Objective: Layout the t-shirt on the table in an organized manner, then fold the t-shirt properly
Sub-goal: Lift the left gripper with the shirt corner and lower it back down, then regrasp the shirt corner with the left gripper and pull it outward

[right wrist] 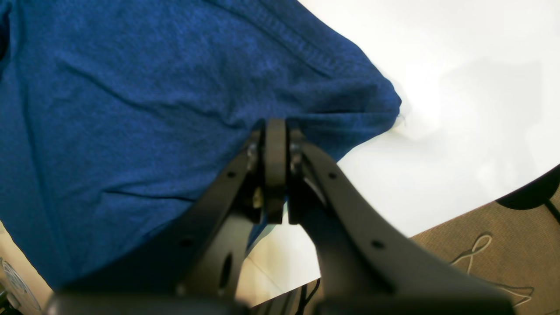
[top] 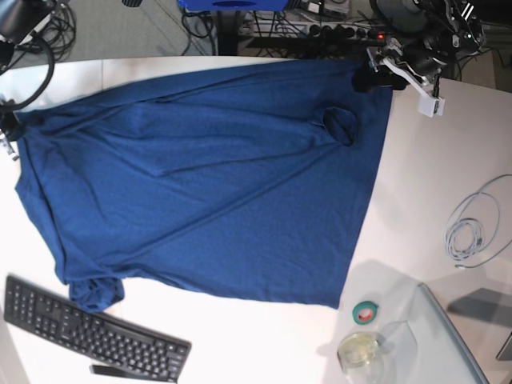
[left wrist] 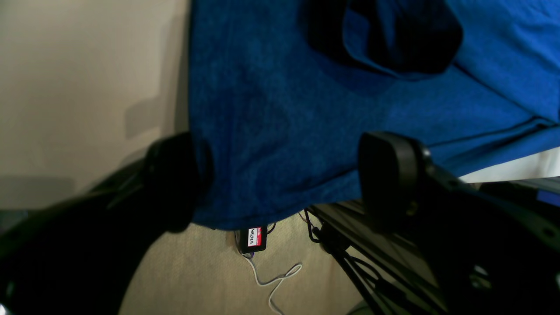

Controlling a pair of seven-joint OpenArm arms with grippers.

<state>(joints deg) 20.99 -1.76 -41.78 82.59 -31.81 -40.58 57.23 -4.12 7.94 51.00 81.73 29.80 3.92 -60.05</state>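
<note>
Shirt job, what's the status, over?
Left claw open at shirt corner. Right claw shut on shirt edge. Shirt spread over table, sleeve overlapping keyboard.

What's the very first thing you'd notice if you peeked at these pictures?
The big blue t-shirt spread across the white table, nearly filling the middle. Next, the right end effector pinching one corner of the cloth, and the left end effector open at the shirt's far corner. A black keyboard lies at the table's near edge, just below a sleeve.
</note>
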